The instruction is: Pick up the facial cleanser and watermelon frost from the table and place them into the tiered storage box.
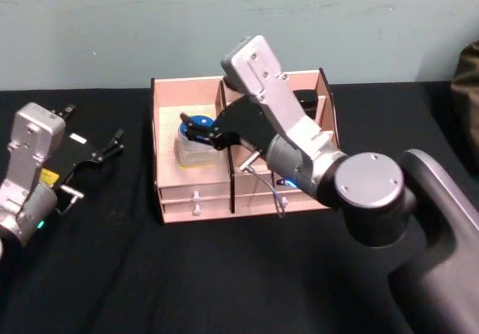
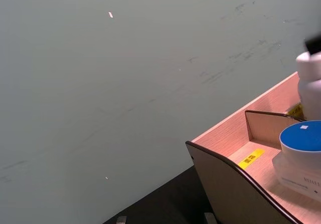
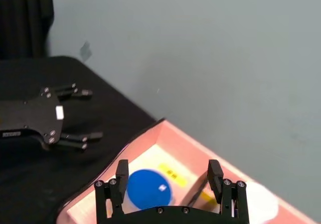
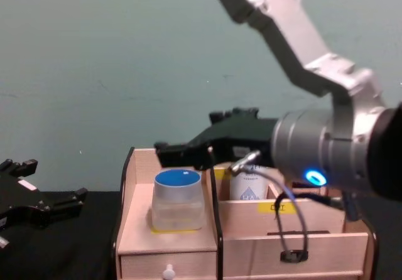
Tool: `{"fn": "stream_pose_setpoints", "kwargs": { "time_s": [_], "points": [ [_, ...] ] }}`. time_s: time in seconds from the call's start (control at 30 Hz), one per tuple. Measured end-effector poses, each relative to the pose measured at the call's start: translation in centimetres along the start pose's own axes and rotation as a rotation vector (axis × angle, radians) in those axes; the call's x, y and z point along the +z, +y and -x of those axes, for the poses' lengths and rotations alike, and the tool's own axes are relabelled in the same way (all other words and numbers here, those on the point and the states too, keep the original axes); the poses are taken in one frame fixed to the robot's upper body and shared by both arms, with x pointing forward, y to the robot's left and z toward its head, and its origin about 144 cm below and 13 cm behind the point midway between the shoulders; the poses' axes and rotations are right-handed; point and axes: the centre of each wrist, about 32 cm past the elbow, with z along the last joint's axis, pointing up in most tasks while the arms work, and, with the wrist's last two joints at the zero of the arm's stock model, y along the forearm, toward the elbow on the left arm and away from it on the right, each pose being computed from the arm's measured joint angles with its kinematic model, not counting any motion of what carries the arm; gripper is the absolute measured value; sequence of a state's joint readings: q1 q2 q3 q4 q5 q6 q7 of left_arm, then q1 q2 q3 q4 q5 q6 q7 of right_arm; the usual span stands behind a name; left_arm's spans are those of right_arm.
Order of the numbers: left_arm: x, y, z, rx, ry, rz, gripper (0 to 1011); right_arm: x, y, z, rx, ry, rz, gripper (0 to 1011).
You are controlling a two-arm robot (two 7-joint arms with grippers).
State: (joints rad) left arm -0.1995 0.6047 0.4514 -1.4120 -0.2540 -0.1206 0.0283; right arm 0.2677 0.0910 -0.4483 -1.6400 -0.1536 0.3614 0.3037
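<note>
The right tool [image 1: 196,130] hovers wide above the blue-lidded jar [image 4: 178,199], which stands upright on its base in the left compartment of the tiered storage box [image 1: 168,109]. From the chest view, the fingers sit just over the lid, apart from it. A white bottle [image 4: 247,186] stands in the neighbouring compartment, at 3 o'clock from the jar beyond the divider. Which of the 2 is the cleanser and which the watermelon frost I cannot tell; both appear already in the box.

The step in hand looks like the release and retreat. To do it well, I judge the right tool should rise straight up with its fingers spread, so neither one catches the lid's rim, then draw back toward 6 o'clock once it stands above the box wall and the divider.

The left tool [image 1: 105,150] is parked wide over the black bench [image 1: 224,274], at 9 o'clock from the box and well apart.
</note>
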Motion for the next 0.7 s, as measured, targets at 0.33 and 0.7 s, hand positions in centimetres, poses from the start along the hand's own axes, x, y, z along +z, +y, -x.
{"fn": "stream_pose_setpoints", "kwargs": {
  "time_s": [0.33, 0.7],
  "points": [
    [0.0, 0.0, 0.0, 0.000, 0.000, 0.000, 1001, -0.2, -4.3, -1.7, -0.148, -0.107, -0.138, 1002],
    [0.0, 0.0, 0.0, 0.000, 0.000, 0.000, 1001, -2.9, -8.6, -5.9, -0.336, -0.087, -0.123, 1002]
  ]
}}
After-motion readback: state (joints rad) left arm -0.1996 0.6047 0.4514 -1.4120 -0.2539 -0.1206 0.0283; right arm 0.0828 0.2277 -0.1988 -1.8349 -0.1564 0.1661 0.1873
